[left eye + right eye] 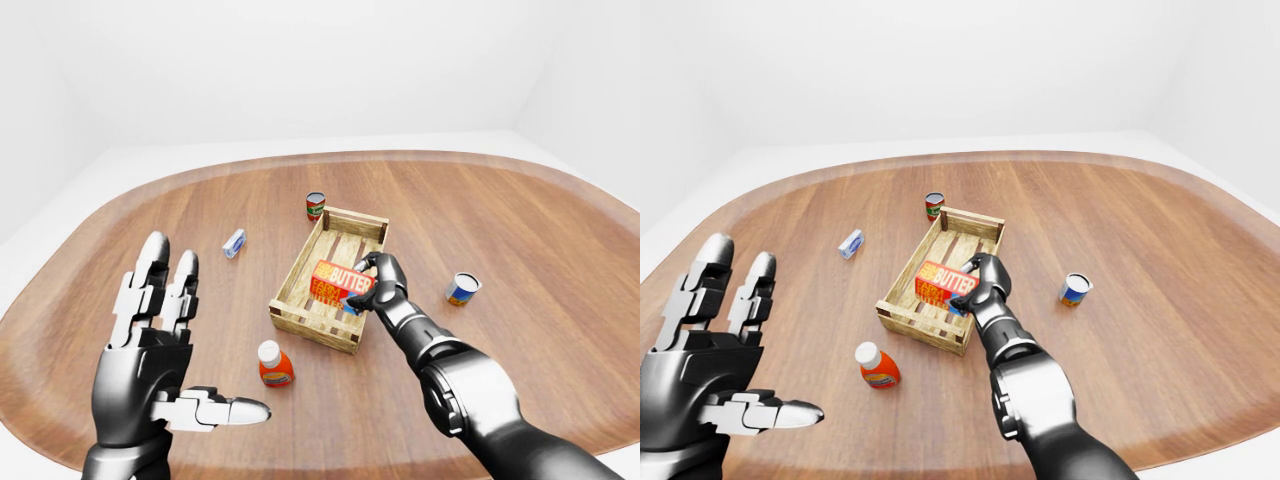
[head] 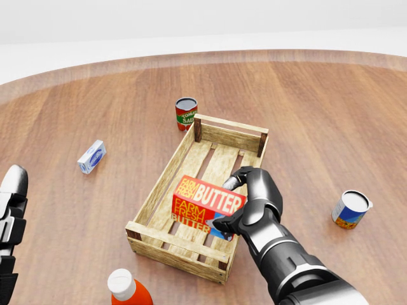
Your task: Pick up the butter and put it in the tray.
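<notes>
The butter (image 2: 205, 204) is a red and orange box lettered "FARM FRESH BUTTER". It is held tilted inside the wooden slatted tray (image 2: 166, 180), low over the slats in the half nearer the bottom of the head view. My right hand (image 2: 236, 200) is shut on the box's right end, thumb below and fingers above. My left hand (image 1: 170, 350) hangs open at the lower left of the left-eye view, fingers spread, well clear of the tray; only its edge (image 2: 9, 216) enters the head view.
A red-labelled can (image 2: 186, 114) stands just above the tray. A small blue and white carton (image 2: 91, 156) lies to the left. An orange bottle with a white cap (image 2: 126, 289) stands below the tray. A blue and white can (image 2: 350, 209) sits at the right.
</notes>
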`<state>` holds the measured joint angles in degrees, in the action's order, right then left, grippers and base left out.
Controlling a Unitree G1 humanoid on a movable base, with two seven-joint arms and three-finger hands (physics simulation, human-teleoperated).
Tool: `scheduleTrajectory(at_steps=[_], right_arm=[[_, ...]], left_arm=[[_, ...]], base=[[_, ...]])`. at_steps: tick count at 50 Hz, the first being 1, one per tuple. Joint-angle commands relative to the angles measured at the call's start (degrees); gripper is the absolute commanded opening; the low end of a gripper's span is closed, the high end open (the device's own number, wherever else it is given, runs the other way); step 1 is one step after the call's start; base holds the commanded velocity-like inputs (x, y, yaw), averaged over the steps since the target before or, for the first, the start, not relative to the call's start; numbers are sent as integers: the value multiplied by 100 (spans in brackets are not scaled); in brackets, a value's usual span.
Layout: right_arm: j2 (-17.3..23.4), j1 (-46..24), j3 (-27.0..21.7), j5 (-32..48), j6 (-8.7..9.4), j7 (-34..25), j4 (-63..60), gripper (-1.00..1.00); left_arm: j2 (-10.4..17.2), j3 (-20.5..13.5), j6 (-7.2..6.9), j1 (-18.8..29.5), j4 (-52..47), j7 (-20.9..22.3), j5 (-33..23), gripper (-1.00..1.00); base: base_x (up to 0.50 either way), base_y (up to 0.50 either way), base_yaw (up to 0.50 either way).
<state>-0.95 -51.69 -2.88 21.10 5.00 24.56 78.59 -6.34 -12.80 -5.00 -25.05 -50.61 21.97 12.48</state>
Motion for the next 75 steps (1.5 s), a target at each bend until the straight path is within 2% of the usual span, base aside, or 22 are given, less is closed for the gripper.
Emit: scheduleTrajectory(at_steps=[1, 34, 35, 36, 64, 71, 75], right_arm=[[-5, -71, -150, 161, 0, 111, -131, -100], [-24, -303, -195, 192, 0, 21, -118, -100], [-25, -302, -200, 187, 0, 22, -118, -56], [-21, -305, -214, 169, 0, 18, -120, 100], [-102, -260, -108, 161, 0, -43, -176, 100], [-90, -277, -9, -50, 0, -521, -457, 100], [83, -165, 144, -253, 0, -1126, -1265, 100]], left_arm=[[3, 33, 0, -13, 45, 5, -26, 100], [-3, 88, 0, -97, 96, 39, -32, 100], [13, 75, 0, -73, 30, 9, -15, 100], [5, 79, 0, -91, 76, 27, -22, 100], [-28, -42, 0, -41, -156, 44, 56, 100], [-43, -54, 0, -74, -149, 76, 68, 100], [-80, -34, 0, -139, -102, 140, 42, 100]], base=[[0, 0, 0], [0, 0, 0], [0, 0, 0], [0, 0, 0], [0, 0, 0], [0, 0, 0], [0, 0, 0]])
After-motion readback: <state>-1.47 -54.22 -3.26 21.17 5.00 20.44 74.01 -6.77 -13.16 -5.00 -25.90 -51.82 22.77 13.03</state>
